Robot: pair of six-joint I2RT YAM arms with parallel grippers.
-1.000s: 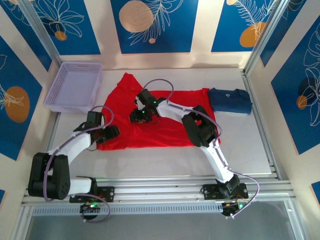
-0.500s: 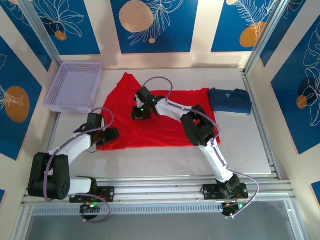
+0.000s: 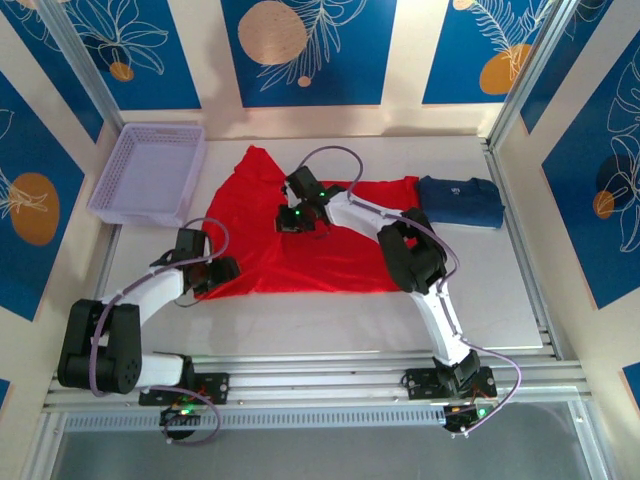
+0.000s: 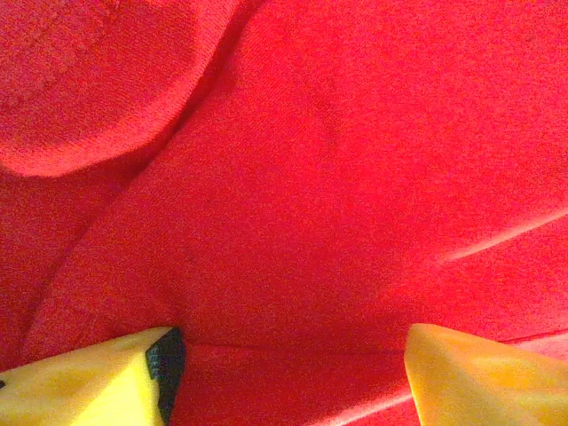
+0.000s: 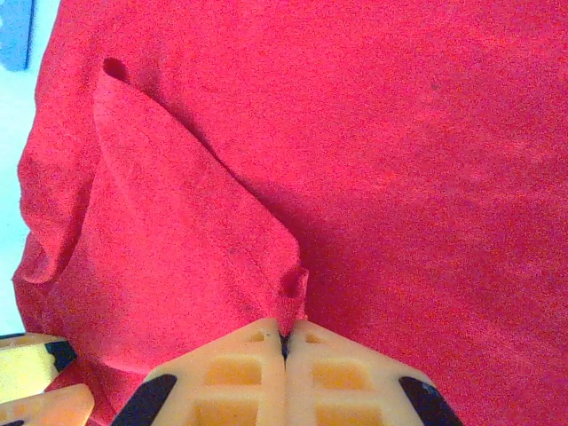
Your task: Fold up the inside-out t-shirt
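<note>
Blue-patterned walls [image 3: 310, 50] ring the desk [image 3: 500, 300]. The right pincer [image 5: 284, 342] nips a fold of the inside-out t-shirt [image 3: 340, 265]; the left pincer [image 4: 284, 373] gapes at its near corner. Next, probably: carry that fold across.

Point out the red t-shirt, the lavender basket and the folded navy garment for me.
red t-shirt [image 3: 330, 262], top external view, on the flat cloth near its front hem.
basket [image 3: 150, 172], top external view, on its bare mesh floor.
navy garment [image 3: 460, 200], top external view, on the middle of the folded top.
</note>
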